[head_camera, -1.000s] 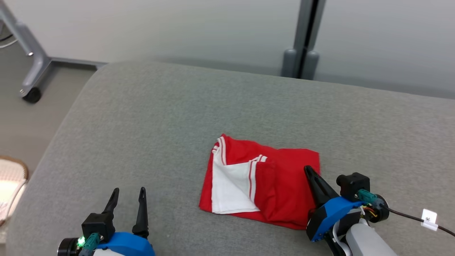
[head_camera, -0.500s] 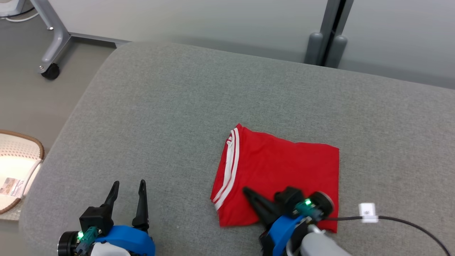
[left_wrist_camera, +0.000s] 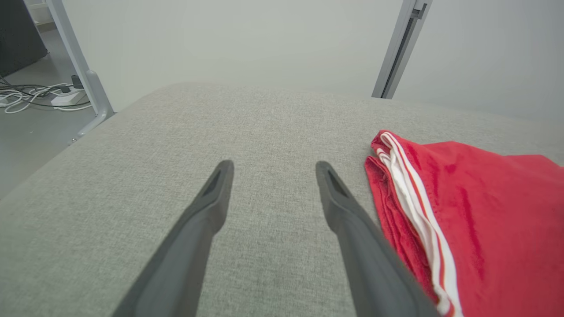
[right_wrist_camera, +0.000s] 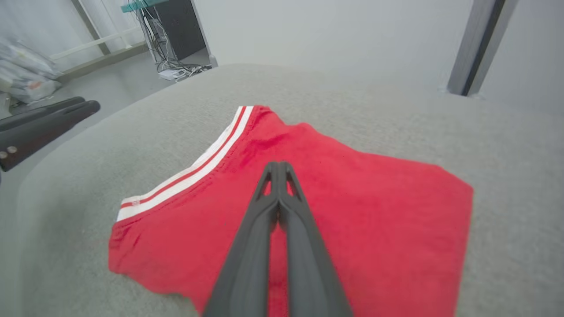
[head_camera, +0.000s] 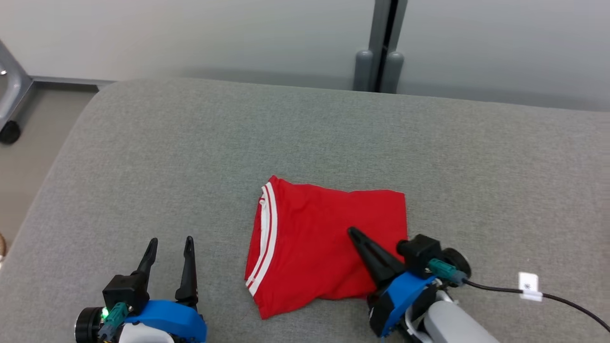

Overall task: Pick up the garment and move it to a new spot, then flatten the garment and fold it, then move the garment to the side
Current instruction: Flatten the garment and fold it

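Head view: where does the garment [head_camera: 324, 247] lie?
— I find it folded flat on the grey cushion [head_camera: 305, 133], lower centre of frame, white stripes along its left edge.
— Claws?
— Right gripper [head_camera: 355, 234] clenched, tips pressed together over the garment's lower right part; whether they touch the cloth I cannot tell. Left gripper [head_camera: 170, 239] released, fingers spread, lower left of frame, near the striped edge but apart from it.
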